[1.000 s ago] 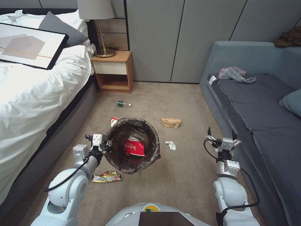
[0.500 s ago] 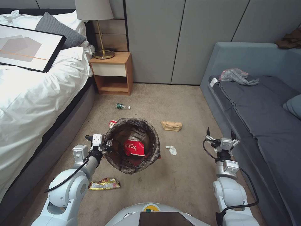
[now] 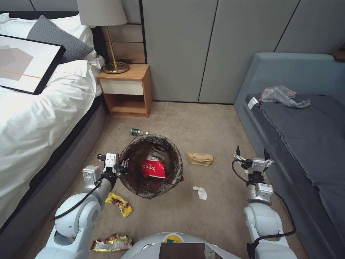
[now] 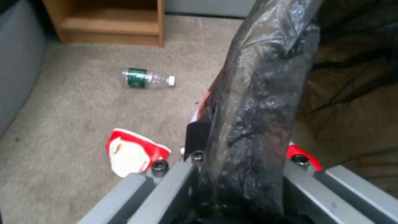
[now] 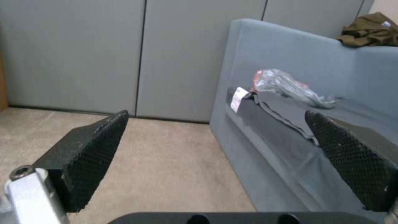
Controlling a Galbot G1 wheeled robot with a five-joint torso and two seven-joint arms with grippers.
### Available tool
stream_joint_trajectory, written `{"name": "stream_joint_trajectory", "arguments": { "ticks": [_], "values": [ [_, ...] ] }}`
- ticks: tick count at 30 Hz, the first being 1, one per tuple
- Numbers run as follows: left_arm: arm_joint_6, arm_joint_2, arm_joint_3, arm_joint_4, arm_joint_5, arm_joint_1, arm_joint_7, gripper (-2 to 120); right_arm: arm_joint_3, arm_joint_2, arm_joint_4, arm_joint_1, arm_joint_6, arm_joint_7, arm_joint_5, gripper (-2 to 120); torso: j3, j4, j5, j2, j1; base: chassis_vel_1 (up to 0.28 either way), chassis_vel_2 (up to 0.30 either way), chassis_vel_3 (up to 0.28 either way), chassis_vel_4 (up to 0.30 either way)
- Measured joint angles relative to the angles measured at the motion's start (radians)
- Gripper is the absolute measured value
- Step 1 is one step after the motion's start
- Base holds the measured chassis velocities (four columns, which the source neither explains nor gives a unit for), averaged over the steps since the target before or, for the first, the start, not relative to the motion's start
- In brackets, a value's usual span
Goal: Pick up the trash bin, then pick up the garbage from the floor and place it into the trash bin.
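Note:
My left gripper [image 3: 121, 168] is shut on the near-left rim of the trash bin [image 3: 173, 150], a round bucket lined with a dark bag, and holds it above the carpet. The left wrist view shows the left gripper [image 4: 238, 165] clamped on the liner [image 4: 257, 93]. A red-and-white cup [image 3: 153, 169] lies inside the bin. On the floor are garbage pieces: a clear bottle [image 3: 136, 132], a tan paper bag [image 3: 199, 159], a white tissue [image 3: 200, 192], two snack wrappers [image 3: 118, 203] [image 3: 109, 244], and a crushed red cup [image 4: 132, 151]. My right gripper [image 3: 252, 151] [image 5: 215, 113] hangs open and empty by the sofa.
A bed [image 3: 32, 118] with a framed picture runs along the left. A wooden nightstand [image 3: 124, 90] with a lamp stands at the back wall. A grey sofa [image 3: 309, 136] on the right carries a grey plastic bag [image 3: 282, 96]. Open carpet lies between them.
The camera has moved: the floor litter now sits lower in the picture, closer to my base, and a second wrapper shows beside the bin. Both arms and the held bin keep their pose.

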Motion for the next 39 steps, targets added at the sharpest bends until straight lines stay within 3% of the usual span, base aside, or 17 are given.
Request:
{"name": "stream_joint_trajectory", "arguments": {
  "ticks": [16, 39],
  "values": [
    [0.0, 0.0, 0.0, 0.0, 0.0, 0.0, 0.0, 0, -0.001, 0.0, 0.0, 0.001, 0.001, 0.001, 0.001, 100, 0.0, 0.0004, -0.0001, 0.0, 0.0, -0.177, 0.172, 0.176, -0.172],
    [0.002, 0.0, 0.0, 0.0, 0.0, 0.0, 0.0, 0, 0.0, 0.0, 0.0, 0.0, 0.001, 0.001, 0.001, 100, 0.0, 0.0001, -0.0001, 0.0, 0.0, -0.006, 0.007, 0.003, -0.003]
  ]
}}
